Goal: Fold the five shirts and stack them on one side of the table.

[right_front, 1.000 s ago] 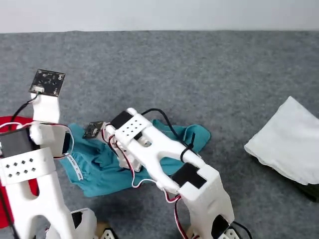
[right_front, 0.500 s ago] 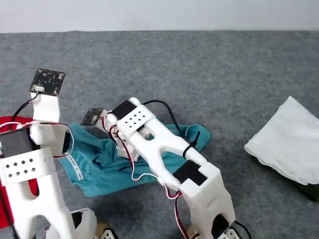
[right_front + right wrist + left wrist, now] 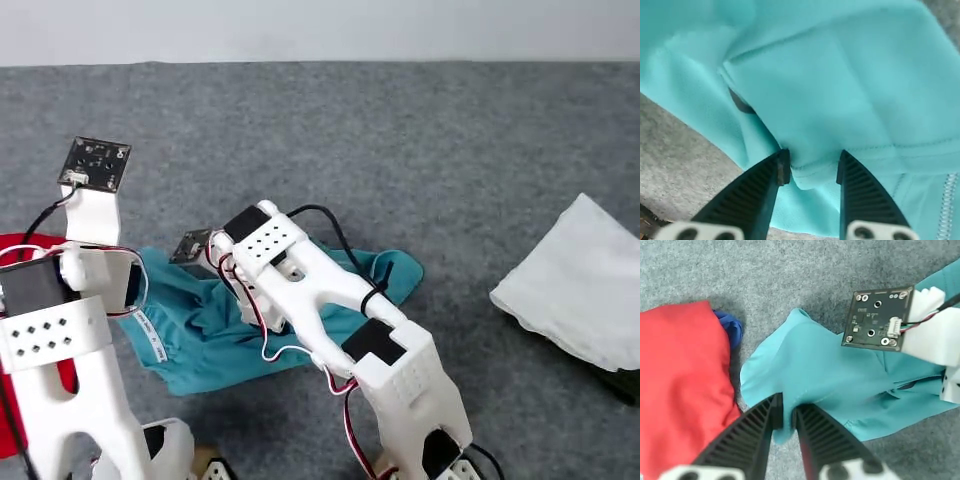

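My left gripper [image 3: 784, 416] nearly closed, pinching edge of teal shirt [image 3: 820, 370]. My right gripper [image 3: 811, 167] part-closed, around fold of same shirt. Shirt crumpled on grey table [image 3: 400, 140], red shirt [image 3: 680, 375] just beside, white folded shirt [image 3: 580, 285] well apart toward right edge

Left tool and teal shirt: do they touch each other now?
Touching. The left wrist view shows the left tool closed on an edge of the teal shirt; the fabric sits pinched between its fingers.
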